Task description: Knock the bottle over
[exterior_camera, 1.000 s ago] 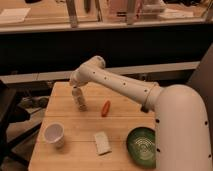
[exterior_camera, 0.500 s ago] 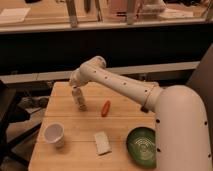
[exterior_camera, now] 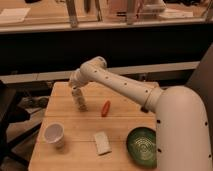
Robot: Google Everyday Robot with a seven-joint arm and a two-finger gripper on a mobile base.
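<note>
The bottle [exterior_camera: 80,101] stands upright, or nearly so, on the wooden table [exterior_camera: 125,125], toward the far left part of the top, so the knock-over is not yet done. The gripper [exterior_camera: 76,91] sits right at the top of the bottle, hanging down from the white arm [exterior_camera: 120,82] that reaches across from the right; gripper and bottle run together in the view, and though the fingers are almost shut, I cannot tell whether they are clamped on the bottle's top. My reading is that the approach is finished and what is left is the push itself: a sideways shove until the bottle lies flat. Other things sit apart from the bottle: an orange-red carrot [exterior_camera: 105,108] just to its right, a white cup [exterior_camera: 54,134] nearer the front and left of it, a pale sponge [exterior_camera: 102,142] in front and right, and a green bowl [exterior_camera: 142,146] further right.
</note>
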